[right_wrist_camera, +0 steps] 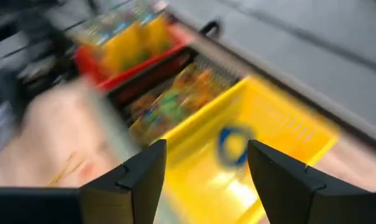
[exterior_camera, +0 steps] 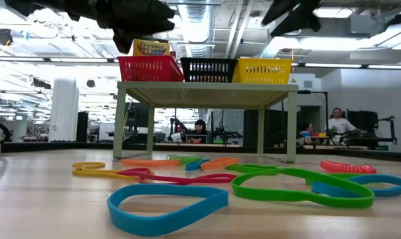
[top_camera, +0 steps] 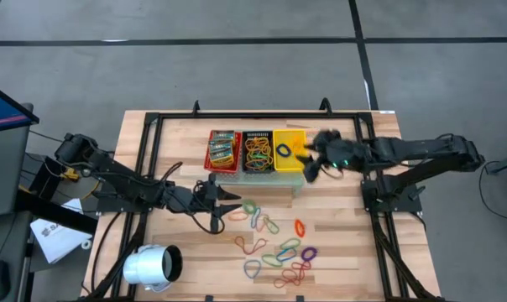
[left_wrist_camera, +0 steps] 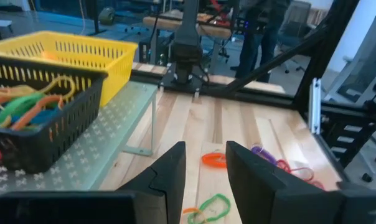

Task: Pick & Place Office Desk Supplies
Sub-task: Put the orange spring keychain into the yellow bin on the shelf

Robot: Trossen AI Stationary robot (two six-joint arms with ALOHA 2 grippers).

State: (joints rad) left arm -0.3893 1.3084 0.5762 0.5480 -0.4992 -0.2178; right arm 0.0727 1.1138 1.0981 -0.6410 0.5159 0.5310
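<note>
Counts from my side: three mesh baskets on the raised shelf, one red [top_camera: 223, 151], one black [top_camera: 257, 152], one yellow [top_camera: 289, 150]. One white cylinder [top_camera: 150, 266] on the counter [top_camera: 337, 252]. Loose rubber bands [top_camera: 274, 243] on the counter: roughly a dozen, overlapping so I can't give an exact number. One blue band [right_wrist_camera: 233, 144] lies in the yellow basket. Black basket holds a tangle of bands, uncountable. Red basket has a few printed packets [top_camera: 222, 148], maybe three. I have two end effectors, left [top_camera: 234, 202] and right [top_camera: 307, 159].
</note>
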